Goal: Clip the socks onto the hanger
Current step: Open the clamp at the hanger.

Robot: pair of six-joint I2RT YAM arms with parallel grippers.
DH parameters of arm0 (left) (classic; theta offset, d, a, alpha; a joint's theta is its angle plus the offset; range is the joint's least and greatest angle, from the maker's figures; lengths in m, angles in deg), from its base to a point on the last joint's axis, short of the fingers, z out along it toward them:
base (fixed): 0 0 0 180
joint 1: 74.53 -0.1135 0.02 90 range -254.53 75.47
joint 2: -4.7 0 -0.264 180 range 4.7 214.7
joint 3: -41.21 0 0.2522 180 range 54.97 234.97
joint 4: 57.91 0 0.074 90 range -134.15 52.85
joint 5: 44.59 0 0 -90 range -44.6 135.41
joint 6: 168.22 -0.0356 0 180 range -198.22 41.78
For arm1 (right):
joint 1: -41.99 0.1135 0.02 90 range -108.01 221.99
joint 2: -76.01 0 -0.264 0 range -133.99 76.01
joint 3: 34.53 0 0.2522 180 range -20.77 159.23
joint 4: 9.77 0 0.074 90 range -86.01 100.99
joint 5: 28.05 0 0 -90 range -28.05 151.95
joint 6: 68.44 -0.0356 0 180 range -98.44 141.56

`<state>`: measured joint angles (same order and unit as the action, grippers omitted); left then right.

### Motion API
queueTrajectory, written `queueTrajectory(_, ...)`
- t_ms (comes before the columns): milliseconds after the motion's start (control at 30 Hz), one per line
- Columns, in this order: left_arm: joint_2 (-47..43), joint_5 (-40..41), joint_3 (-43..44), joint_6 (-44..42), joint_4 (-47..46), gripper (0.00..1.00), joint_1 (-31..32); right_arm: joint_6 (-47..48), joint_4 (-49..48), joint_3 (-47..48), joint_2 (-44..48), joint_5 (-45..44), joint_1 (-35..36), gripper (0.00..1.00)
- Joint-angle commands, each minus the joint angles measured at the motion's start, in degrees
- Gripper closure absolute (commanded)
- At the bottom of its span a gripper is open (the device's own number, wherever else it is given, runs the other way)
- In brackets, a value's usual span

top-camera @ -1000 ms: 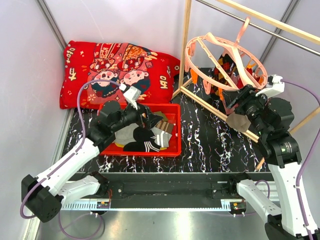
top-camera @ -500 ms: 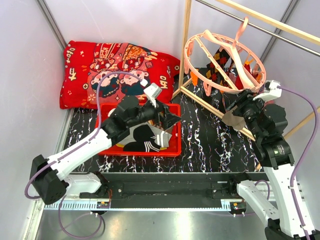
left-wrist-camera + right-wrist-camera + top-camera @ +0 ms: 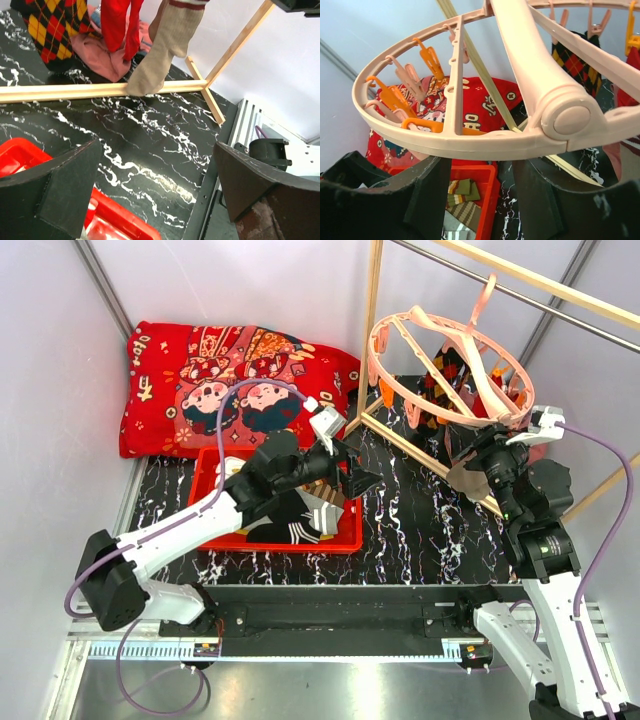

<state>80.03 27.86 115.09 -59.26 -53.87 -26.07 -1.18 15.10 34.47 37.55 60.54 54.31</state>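
Observation:
The pale-pink ring hanger hangs from a pole at the back right, with argyle, red and beige socks clipped to it. More socks lie in the red bin: grey-black striped ones and olive striped ones. My left gripper is open and empty above the marble table, just past the bin's right edge. My right gripper is open directly under the ring's near rim, beside the hanging beige sock.
A red cartoon-print cushion lies at the back left. A wooden rack frame stands round the hanger, and its base bar crosses the black marble table. Pink and orange clips dangle from the far rim.
My left arm has swung from over the bin to the right, towards the rack. My right gripper has shifted slightly under the ring, and the hanger has swayed a little.

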Motion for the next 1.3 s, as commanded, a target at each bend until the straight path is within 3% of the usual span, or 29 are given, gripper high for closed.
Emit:
queueTrajectory(0, 0.78, 1.54, 3.60, -1.56, -6.98, 0.01, 0.84, 1.47, -4.43, 1.97, 0.14, 3.16, 0.25, 0.41)
queueTrajectory(367, 3.94, -0.30, 2.20, -3.14, -20.42, 0.01, 2.60, -1.86, -4.08, 4.43, -1.09, 7.82, 0.16, 0.38)
queueTrajectory(600, 8.60, -2.41, -0.35, -1.65, -40.62, 0.01, 3.74, -3.89, -3.20, 4.96, -1.36, 8.18, 0.25, 0.37)
queueTrajectory(700, 12.55, -3.11, 0.96, 1.51, -47.65, 0.05, 4.00, -4.24, -2.59, 5.14, -1.45, 8.44, 0.16, 0.36)
queueTrajectory(900, 21.42, -4.26, 6.84, 4.42, -52.86, 0.16, 4.35, -4.33, -2.06, 5.58, -1.36, 8.88, 0.25, 0.36)
queueTrajectory(1267, 29.17, -2.76, 13.62, 6.79, -63.14, 0.32, 5.58, -4.24, -0.48, 6.19, -1.18, 10.02, 0.16, 0.36)
